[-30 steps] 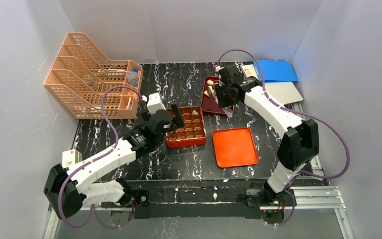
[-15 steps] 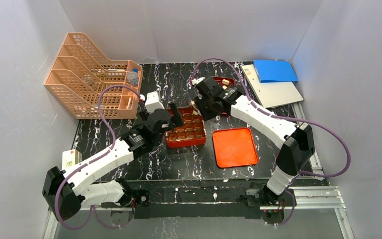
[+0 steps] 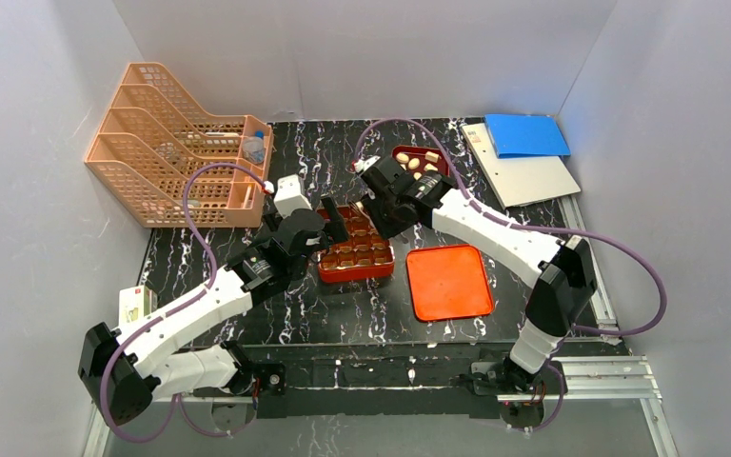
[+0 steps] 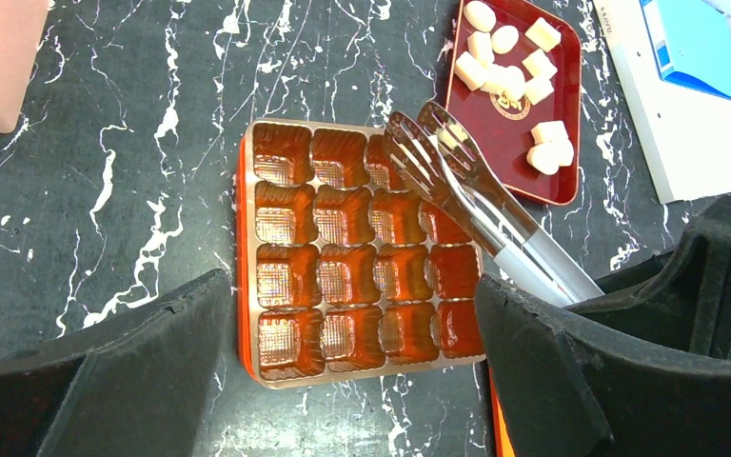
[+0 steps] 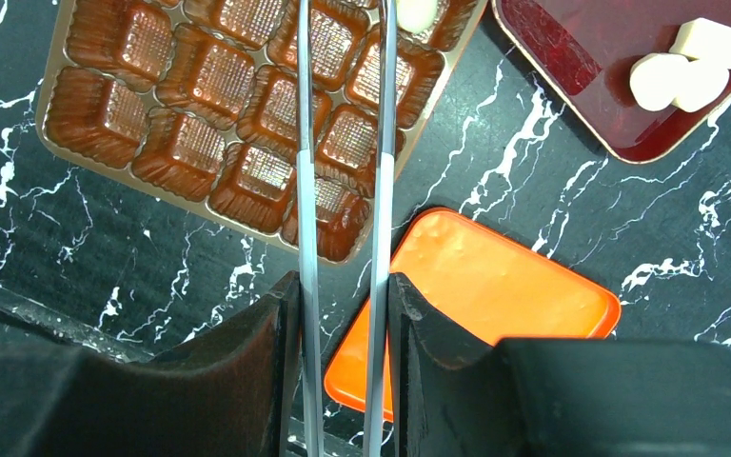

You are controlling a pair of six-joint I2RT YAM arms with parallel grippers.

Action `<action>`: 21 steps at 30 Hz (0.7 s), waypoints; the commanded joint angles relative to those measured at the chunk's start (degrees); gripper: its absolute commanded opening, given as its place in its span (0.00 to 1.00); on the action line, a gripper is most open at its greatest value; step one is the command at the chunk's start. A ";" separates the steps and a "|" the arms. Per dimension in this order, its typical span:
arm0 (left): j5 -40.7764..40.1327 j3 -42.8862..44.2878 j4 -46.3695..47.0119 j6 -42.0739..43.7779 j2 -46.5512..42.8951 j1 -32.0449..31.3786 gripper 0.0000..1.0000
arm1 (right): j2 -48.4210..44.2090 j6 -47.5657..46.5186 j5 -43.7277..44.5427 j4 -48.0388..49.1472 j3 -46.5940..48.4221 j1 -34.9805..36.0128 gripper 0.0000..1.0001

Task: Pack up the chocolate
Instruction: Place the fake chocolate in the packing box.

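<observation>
The orange-red compartmented box (image 3: 355, 246) (image 4: 343, 257) (image 5: 238, 114) lies mid-table, its visible cells bare but for one pale piece at the far right corner. Several pale chocolate pieces (image 4: 509, 67) (image 5: 671, 76) lie in the dark red tray (image 3: 419, 162) (image 4: 563, 114) behind it. My right gripper (image 3: 385, 205) (image 5: 343, 281) is shut on metal tongs (image 5: 306, 190) (image 4: 476, 209). Their tips reach over the box's far right corner, with nothing between them. My left gripper (image 3: 328, 224) (image 4: 352, 286) stands open above the box's left edge, one finger on either side, nothing held.
An orange lid (image 3: 448, 282) (image 5: 495, 286) lies right of the box. A peach file organiser (image 3: 176, 143) stands at the back left. A blue folder (image 3: 525, 134) and a grey notebook (image 3: 523, 176) lie at the back right. A small carton (image 3: 133, 303) sits at the left edge.
My right arm has swung left from over the dark red tray to over the compartmented box, carrying the tongs. The left arm has barely shifted.
</observation>
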 commanded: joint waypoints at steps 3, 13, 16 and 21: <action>-2.10 0.93 -0.81 0.11 -1.75 0.37 0.97 | 0.61 0.87 1.50 0.90 2.17 0.97 0.01; -1.94 0.21 -0.77 -0.17 -1.43 0.40 0.97 | 1.11 0.62 3.65 1.28 0.89 1.11 0.03; -1.91 -0.08 -0.52 -0.11 -1.34 0.39 0.97 | 1.50 0.42 4.24 1.31 0.80 1.09 0.11; -1.79 -0.33 -0.18 -0.06 -1.01 0.36 0.97 | 2.16 0.25 4.15 1.69 0.51 1.09 0.16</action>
